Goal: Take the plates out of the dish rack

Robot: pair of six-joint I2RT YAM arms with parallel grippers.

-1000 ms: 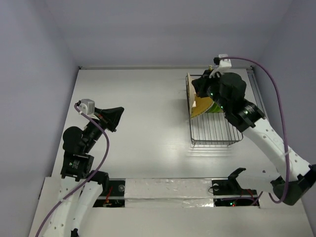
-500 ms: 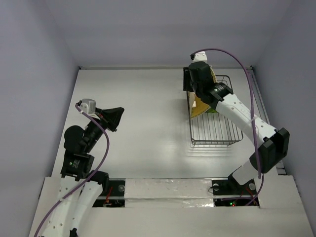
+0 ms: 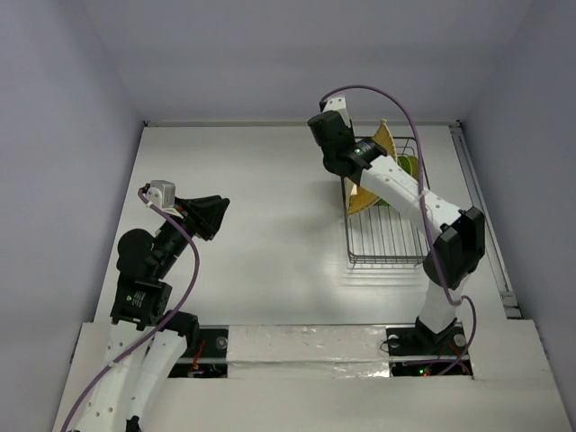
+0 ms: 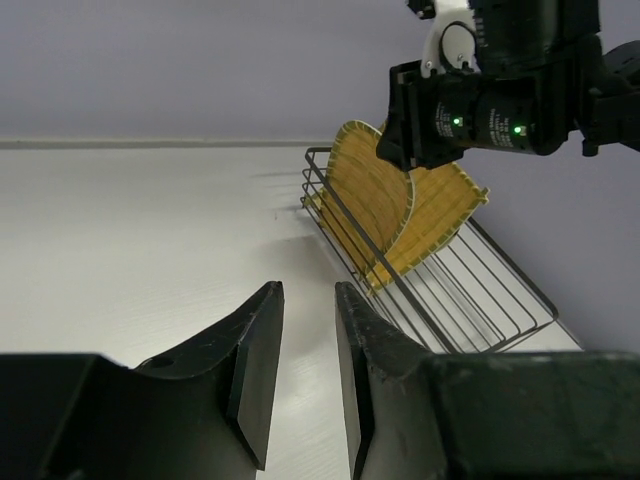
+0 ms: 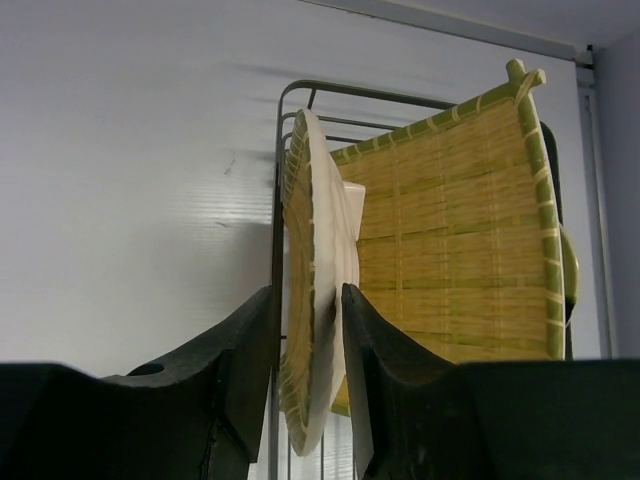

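Observation:
The dark wire dish rack (image 3: pixel 387 243) stands at the right of the table. It holds an upright yellow grid oval plate (image 5: pixel 305 230), a yellow square plate (image 5: pixel 460 220) behind it, and a lime-green plate (image 3: pixel 407 166). My right gripper (image 5: pixel 307 290) is at the rack's far left end. Its jaws are open above the oval plate's top rim, next to the rack's end wire. The plate still stands in the rack. My left gripper (image 3: pixel 216 209) hovers over the table's left side, empty, with a narrow gap between its jaws. The other plates are partly hidden.
The rack's near half (image 4: pixel 480 290) is bare wire with no plates in it. The back wall runs just beyond the rack. A rail (image 3: pixel 477 198) runs along the table's right edge. White tabletop (image 3: pixel 270 207) lies between my two grippers.
My right arm swung its elbow round and the wrist shifted left, from over the plates to the rack's far left end. The plates and the left arm have not moved.

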